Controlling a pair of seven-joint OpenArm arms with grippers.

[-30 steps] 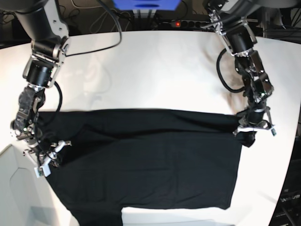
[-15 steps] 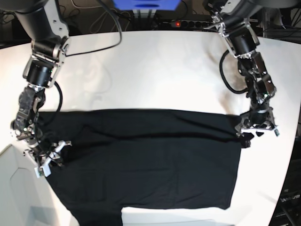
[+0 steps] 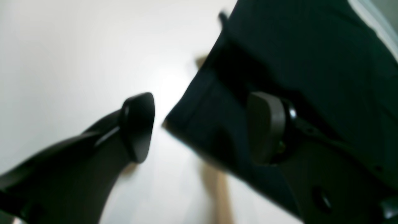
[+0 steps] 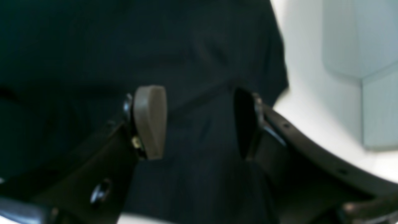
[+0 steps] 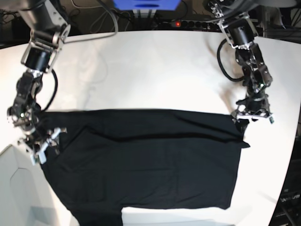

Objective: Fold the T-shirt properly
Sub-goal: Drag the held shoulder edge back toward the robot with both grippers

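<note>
T-shirt (image 5: 150, 160) lies spread black across the white tabletop (image 5: 155, 70), from centre toward 6 o'clock in the base view. Since a second ago both grippers have let go of its corners. The left gripper (image 5: 253, 114), at 3 o'clock, stands wide open and empty, one finger over cloth, the other over bare tabletop. The right gripper (image 5: 41, 146), at 9 o'clock, gapes empty above the fabric, its arm angled downward.

White table (image 5: 155, 70) — power strip (image 5: 181, 22) behind.
</note>
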